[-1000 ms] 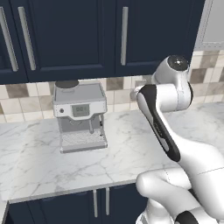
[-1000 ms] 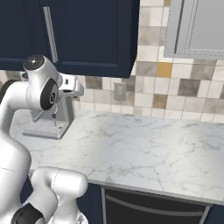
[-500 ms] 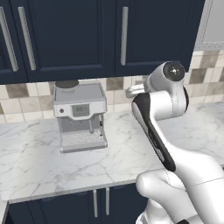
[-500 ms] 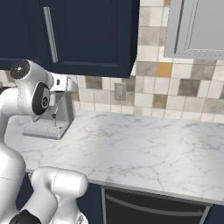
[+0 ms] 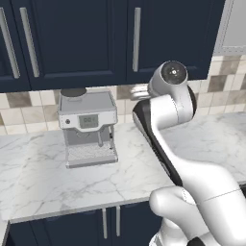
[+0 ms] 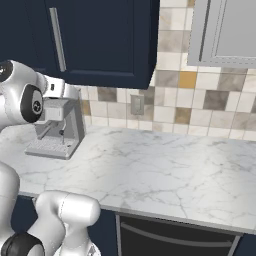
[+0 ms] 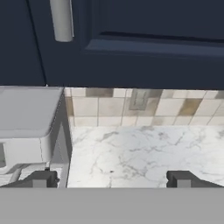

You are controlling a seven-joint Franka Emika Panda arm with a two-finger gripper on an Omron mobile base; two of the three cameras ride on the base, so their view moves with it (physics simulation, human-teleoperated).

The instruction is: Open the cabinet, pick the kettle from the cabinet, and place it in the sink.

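While the coffee machine stands at the left on the marble counter, the cabinet hangs above it, door closed, its long silver handle upright. Right of the machine the raised gripper faces the tiled backsplash below the cabinet, jaws spread wide and holding nothing.

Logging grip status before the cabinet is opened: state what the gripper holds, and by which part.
Nothing is held. The gripper is open, its fingertips wide apart with only marble counter between them, below the cabinet's handle.
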